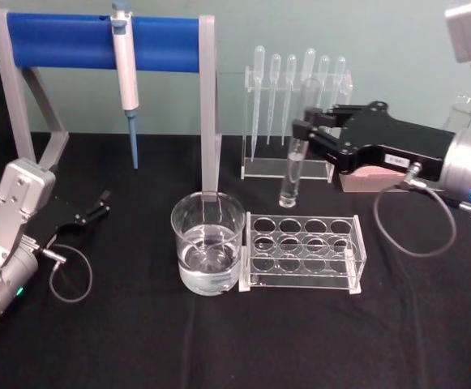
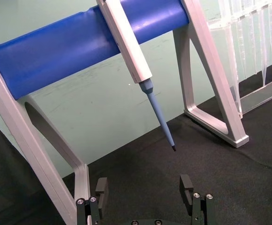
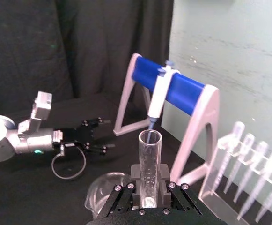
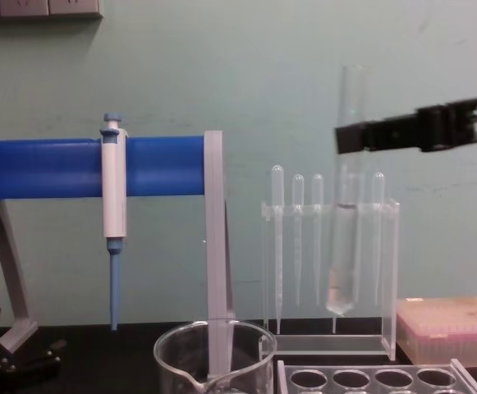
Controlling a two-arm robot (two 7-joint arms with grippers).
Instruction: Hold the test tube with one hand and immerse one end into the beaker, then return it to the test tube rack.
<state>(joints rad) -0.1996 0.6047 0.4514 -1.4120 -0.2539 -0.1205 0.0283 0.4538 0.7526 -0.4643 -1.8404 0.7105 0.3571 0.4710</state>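
Test tube (image 3: 149, 164) upright, pinched in its upper part by right claw (image 1: 306, 130), hanging clear over the tabletop's back middle, behind rack (image 1: 301, 278). Beaker (image 1: 208, 243), part-filled, sits just left of rack. Judgement: centre tube over beaker's mouth, keep it vertical, lower slowly, stop short of the glass bottom. Left claw (image 1: 103, 204) spread, idle near left edge.

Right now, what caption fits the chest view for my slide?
Right tool holds the test tube upright in the air, clear of the beaker and rack.
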